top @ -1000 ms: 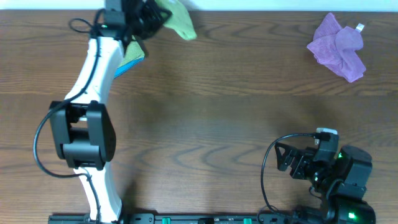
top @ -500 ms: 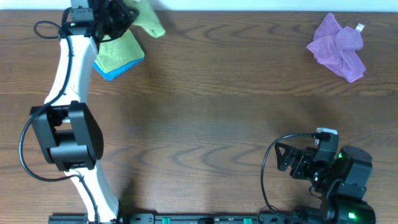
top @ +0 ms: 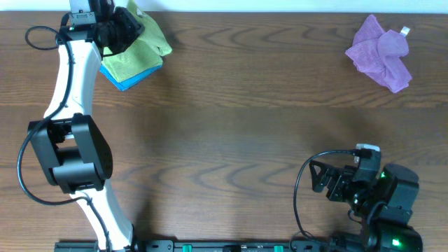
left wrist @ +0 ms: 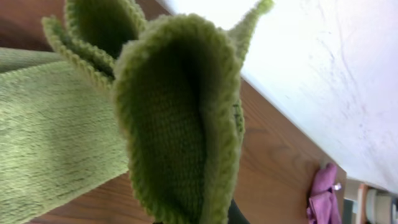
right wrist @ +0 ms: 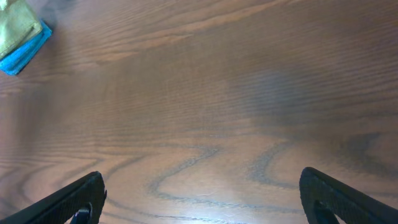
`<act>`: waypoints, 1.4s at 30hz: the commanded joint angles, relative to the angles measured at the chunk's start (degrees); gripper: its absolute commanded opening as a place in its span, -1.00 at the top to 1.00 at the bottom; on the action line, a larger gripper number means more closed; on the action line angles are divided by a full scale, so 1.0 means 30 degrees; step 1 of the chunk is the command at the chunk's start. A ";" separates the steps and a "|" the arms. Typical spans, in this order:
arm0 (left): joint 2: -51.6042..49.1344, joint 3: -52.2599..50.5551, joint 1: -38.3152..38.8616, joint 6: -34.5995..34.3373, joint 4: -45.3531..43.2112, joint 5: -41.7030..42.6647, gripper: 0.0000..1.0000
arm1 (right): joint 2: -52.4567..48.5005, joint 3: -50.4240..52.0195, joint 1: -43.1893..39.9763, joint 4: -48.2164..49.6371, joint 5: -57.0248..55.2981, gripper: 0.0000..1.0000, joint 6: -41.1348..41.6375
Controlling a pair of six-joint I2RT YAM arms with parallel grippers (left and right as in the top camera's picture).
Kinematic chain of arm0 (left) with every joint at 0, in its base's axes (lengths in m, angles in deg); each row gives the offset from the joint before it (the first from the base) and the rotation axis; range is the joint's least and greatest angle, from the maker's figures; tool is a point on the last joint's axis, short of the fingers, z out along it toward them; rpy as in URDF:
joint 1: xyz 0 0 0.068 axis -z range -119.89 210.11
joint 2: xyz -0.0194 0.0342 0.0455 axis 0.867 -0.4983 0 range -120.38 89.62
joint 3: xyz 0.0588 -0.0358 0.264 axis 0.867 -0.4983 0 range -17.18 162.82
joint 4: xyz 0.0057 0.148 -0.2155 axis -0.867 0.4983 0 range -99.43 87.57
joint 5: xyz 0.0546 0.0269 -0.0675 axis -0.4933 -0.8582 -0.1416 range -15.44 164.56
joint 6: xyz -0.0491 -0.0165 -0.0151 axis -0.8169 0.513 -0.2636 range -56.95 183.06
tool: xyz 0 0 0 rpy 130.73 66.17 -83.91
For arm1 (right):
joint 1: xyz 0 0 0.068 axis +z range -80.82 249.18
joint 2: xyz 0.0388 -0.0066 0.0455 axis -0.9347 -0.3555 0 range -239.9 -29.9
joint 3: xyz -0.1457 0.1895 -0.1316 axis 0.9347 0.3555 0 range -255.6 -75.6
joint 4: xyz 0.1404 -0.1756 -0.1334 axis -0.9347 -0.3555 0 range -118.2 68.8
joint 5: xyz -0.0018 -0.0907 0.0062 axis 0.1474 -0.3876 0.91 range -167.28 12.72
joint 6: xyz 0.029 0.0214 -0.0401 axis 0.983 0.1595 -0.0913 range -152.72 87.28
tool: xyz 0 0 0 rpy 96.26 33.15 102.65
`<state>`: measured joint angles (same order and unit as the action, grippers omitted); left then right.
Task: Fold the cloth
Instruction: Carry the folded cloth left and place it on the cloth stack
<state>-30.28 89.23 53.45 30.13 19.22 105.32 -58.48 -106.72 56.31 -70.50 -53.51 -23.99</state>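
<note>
The cloth (top: pixel 149 35) is lime green and hangs doubled over from my left gripper (top: pixel 120 28), which is shut on it at the table's far left corner. In the left wrist view the cloth (left wrist: pixel 180 112) fills the middle as a folded loop and hides the fingers; no label shows. It hangs over the far edge of a flat green cloth (top: pixel 133 61) that lies on a blue cloth (top: pixel 136 78). I cannot tell whether they touch. My right gripper (top: pixel 334 178) rests open near the front right, with its fingers (right wrist: pixel 81 200) wide apart over bare wood.
A crumpled purple cloth (top: pixel 381 52) lies at the far right. The table's far edge meets a white wall (left wrist: pixel 323 62) just behind the left gripper. The green-on-blue stack (right wrist: pixel 18 37) also shows far off in the right wrist view.
My left arm has swung left along the far edge, carrying the green cloth from beside the stack to over it. The right arm has not moved.
</note>
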 commanded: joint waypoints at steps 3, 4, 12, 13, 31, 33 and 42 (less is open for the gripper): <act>0.0022 0.0226 -0.0066 0.0430 0.0058 -0.0962 0.89 | 0.0153 0.0029 -0.0117 -0.0015 0.0146 -0.99 0.0219; -0.0109 0.0226 -0.0066 0.0430 0.0029 -0.0962 0.89 | 0.0153 0.0029 -0.0109 -0.0007 0.0146 -0.98 0.0219; -0.0350 0.0226 -0.0277 0.1129 0.0379 -0.1858 0.89 | 0.0153 0.0029 -0.0117 -0.0007 0.0146 -0.99 0.0219; -0.0372 0.0226 -0.0372 0.1180 0.0459 -0.1938 0.89 | 0.0153 0.0029 -0.0109 -0.0015 0.0146 -0.98 0.0219; -0.2375 0.0204 -0.1311 0.2477 0.2535 -0.1953 0.89 | 0.0153 0.0029 -0.0117 -0.0007 0.0146 -0.98 0.0219; -0.2543 0.0204 -0.1333 0.2674 0.2608 -0.1982 0.88 | 0.0153 0.0029 -0.0109 -0.0007 0.0146 -0.98 0.0219; -0.2550 0.0204 -0.1763 0.3774 0.3257 -0.2914 0.85 | 0.0153 0.0029 -0.0117 -0.0007 0.0146 -0.98 0.0219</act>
<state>-37.73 89.25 49.21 38.74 28.29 98.08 -58.48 -106.72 56.31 -70.50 -53.51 -23.99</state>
